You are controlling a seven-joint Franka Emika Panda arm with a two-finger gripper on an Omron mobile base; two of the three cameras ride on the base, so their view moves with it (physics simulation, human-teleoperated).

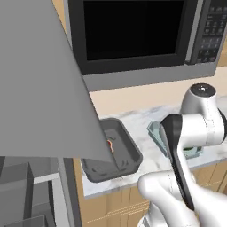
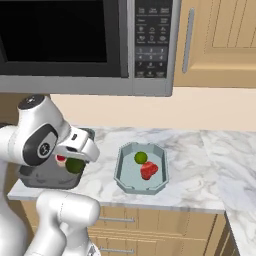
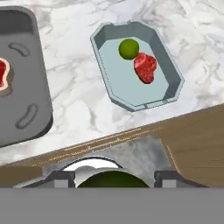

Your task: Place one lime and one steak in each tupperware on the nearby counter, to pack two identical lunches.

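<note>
While keypad digits read, gripper (image 3: 113, 180) holds lime (image 3: 114, 179).

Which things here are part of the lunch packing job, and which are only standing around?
Job: pale blue tupperware holding bright lime and red steak; dark grey tupperware holding rimmed steak; dark lime in gripper; counter.
Around: microwave; wall cabinet.

We count two limes, one yellow-green (image 3: 128, 48) and one dark green (image 3: 113, 179); two steaks, one all red (image 3: 145, 67) and one pale-rimmed (image 3: 3, 74); and two tupperware trays, blue-grey (image 3: 173, 72) and dark grey (image 3: 26, 118).
</note>
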